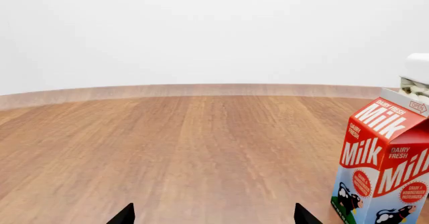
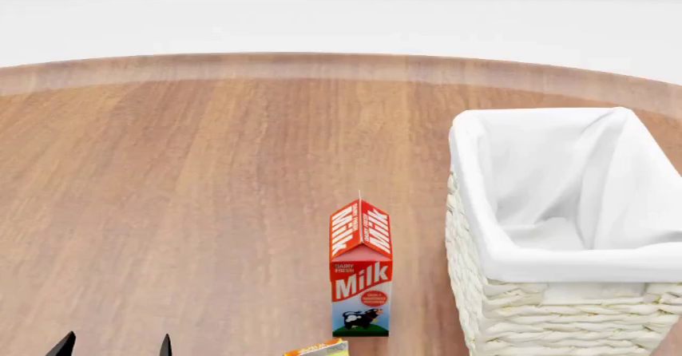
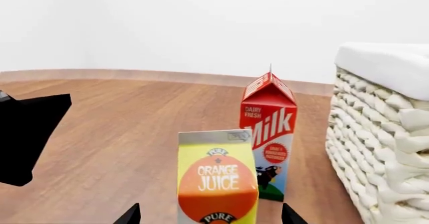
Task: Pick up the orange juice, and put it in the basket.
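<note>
One orange juice (image 3: 217,184) carton, one milk carton (image 2: 362,269) and one basket (image 2: 501,308) are standing on the wooden table (image 2: 192,196); nothing else is showing on it. Taking the milk carton as the landmark, the orange juice is standing upright just in front of it on the robot's side, apart from it, and the basket is sitting just beside it on the right, its white cloth lining folding over the rim. In the right wrist view the juice is sitting between the two dark fingertips of the right gripper (image 3: 210,215), whose jaws are standing apart and not touching the carton. The left gripper (image 1: 214,215) is hovering over bare wood to the left of the milk carton, its jaws also apart. The table is running back to a pale, curved far edge, with a plain white wall rising behind it. In the head view only the yellow top of the juice is peeking in at the bottom edge, and the basket is being cut off at the right.
</note>
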Tool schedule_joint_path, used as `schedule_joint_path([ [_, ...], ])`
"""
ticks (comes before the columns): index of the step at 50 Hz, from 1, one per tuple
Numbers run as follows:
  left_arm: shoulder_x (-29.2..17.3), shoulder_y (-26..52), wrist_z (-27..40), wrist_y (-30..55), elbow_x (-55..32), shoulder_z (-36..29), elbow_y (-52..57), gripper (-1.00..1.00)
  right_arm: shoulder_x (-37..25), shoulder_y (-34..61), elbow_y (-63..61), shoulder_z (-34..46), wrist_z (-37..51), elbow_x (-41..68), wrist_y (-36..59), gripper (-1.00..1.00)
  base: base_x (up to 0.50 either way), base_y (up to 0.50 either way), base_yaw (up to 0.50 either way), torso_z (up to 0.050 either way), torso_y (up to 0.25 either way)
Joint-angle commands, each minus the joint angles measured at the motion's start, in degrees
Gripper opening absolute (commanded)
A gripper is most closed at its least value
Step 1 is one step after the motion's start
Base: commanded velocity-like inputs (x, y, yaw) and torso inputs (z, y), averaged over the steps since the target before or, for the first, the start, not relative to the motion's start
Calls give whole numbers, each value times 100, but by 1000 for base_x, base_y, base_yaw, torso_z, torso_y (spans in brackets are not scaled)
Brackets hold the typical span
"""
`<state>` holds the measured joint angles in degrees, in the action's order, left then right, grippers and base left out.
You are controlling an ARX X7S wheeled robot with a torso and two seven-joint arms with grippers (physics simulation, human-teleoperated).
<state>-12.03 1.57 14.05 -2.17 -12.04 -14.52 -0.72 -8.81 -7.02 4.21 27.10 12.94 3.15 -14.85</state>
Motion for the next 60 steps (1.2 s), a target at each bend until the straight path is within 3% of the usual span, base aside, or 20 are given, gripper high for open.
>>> schedule_joint_path([
  [1,-22,6,25,-8,-22,-28,-3,100,53,208,232,75,26,-13,25,100,0,0,0,0,0],
  [60,-122,35,144,-47,-123,-160,-15,100,219,1043,1404,314,186,126,-214,100,0,0,0,0,0],
])
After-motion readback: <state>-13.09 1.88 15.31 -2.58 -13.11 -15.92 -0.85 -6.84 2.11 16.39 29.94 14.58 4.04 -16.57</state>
